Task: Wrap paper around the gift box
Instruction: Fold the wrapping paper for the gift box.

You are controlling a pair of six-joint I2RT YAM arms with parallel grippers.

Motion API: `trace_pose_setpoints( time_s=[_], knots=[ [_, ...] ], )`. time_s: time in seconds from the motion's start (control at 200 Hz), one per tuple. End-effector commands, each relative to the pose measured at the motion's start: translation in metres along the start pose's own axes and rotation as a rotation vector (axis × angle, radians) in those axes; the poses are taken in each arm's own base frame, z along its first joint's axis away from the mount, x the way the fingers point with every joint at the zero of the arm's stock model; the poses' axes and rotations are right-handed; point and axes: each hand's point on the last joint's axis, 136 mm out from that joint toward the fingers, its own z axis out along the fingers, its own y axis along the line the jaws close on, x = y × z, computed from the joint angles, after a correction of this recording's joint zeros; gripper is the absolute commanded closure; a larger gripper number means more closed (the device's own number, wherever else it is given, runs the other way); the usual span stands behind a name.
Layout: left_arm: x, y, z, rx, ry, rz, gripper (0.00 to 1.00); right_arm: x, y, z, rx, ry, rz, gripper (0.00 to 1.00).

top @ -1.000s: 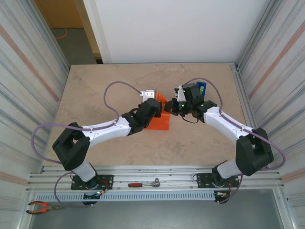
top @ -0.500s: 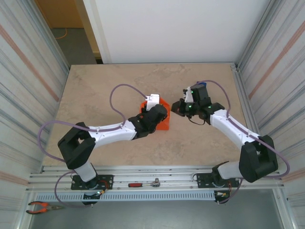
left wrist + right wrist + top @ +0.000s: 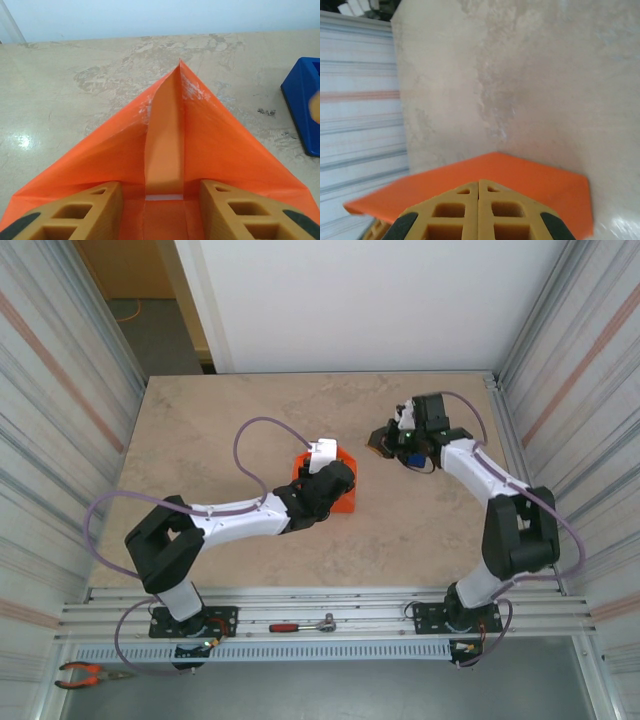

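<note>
- Box (image 3: 346, 502) sits mid-table (image 3: 220, 430), right under the end of the left arm. The left arm is clearly the nearer one.
- Left gripper (image 3: 162, 192) is about half apart, with its fingers (image 3: 75, 215) planted on the wrapped box. I only see flat orange between them, nothing pinched, so I'd call it holding the box down rather than gripping it.
- The bit that matters: the loose end of the paper (image 3: 210, 145) is folded into a triangle flap standing up well above the table. It points straight away from the left gripper, so its long axis runs along that gripper's line of sight, tip at the far end.
- Right gripper (image 3: 479, 187) is closed tight, with nothing visible between the fingers. It hangs off to the box's right with a clear gap and faces back toward the orange.
- Dispenser (image 3: 305, 107) sits to the right of the flap, near the right gripper.
- My guess is the flap gets folded onto the box next. The right arm is on the better side for that, and the left is busy pinning.
- No brands, labels or writing I can read. The paper is plain orange and the dispenser plain blue.
</note>
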Motion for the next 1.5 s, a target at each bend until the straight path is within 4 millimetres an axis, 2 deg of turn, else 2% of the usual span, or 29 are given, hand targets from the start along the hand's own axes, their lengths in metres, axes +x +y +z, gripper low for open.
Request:
trace_pose_setpoints(
  time_s=[0.0,0.256,0.456,0.686,1.052,1.498],
  knots=[
    [0.123,0.017,-0.001,-0.012,0.347,0.239,0.55,-0.004,0.019,0.016,-0.055,0.075,0.02,0.97],
    [0.122,0.016,0.0,-0.01,0.347,0.242,0.55,0.004,0.032,0.064,-0.055,0.195,0.012,0.97],
    [0.122,0.015,0.0,-0.01,0.349,0.241,0.55,0.029,0.032,0.081,-0.065,0.295,0.011,0.97],
    [0.124,0.016,0.001,-0.014,0.353,0.237,0.55,0.056,0.033,0.073,-0.081,0.35,-0.007,1.0],
    [0.125,0.017,0.0,-0.018,0.361,0.236,0.55,0.065,0.042,0.046,-0.092,0.307,-0.038,1.0],
    [0.129,0.019,0.0,-0.021,0.37,0.236,0.55,0.08,0.015,0.047,-0.034,0.324,-0.013,1.0]
  ],
)
